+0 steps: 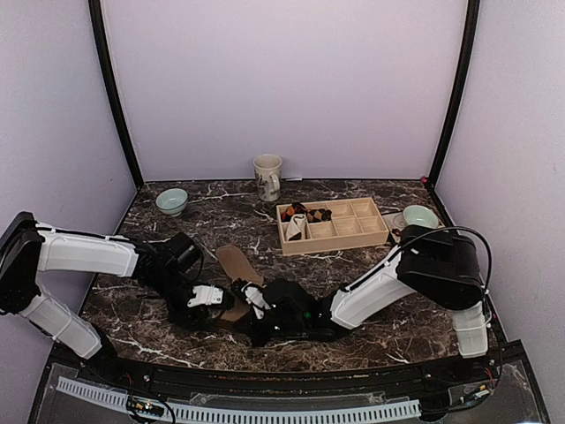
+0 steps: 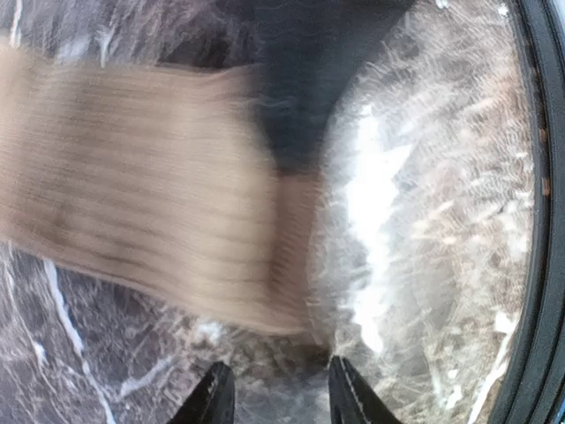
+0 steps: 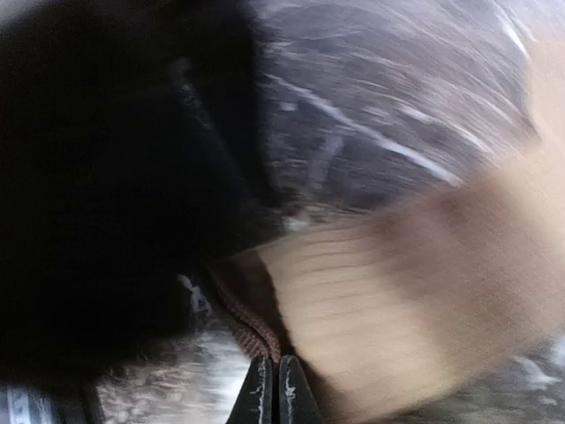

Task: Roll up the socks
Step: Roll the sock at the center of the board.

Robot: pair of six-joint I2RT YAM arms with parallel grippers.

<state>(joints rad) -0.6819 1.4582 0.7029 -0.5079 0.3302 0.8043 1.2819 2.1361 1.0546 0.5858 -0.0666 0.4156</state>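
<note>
Dark veined marble table point(image 1: 221, 199), lilac walls point(image 1: 282, 79), tan sock point(image 1: 234, 261) flat

**Setting:** robot test cell of a laboratory kind.

**Enclosure:** plain pale-lilac back wall point(image 1: 282, 88) and matching side panel point(image 1: 53, 106). A black corner post point(image 1: 113, 97) stands at either side, booth-fashion.

**Worktop** point(image 1: 221, 199): dark marble-pattern slab spanning the booth from wall to wall.

**Machinery:** left arm point(image 1: 88, 253) and right arm point(image 1: 375, 291), white-shelled with black joints, based at the near edge. Left pincer point(image 2: 278, 397) and right pincer point(image 3: 274, 389) are black and two-fingered. A loose black cable point(image 1: 481, 240) loops over the right arm. A white slotted strip point(image 1: 265, 411) runs along the front rail.

**Props:** household goods, sparsely laid out as samples.
- mug point(image 1: 267, 177)
- pale-green bowl point(image 1: 171, 201) at back left, and a second at right point(image 1: 420, 215)
- partitioned wooden tray point(image 1: 340, 244)
- tan sock point(image 1: 237, 263)
</note>
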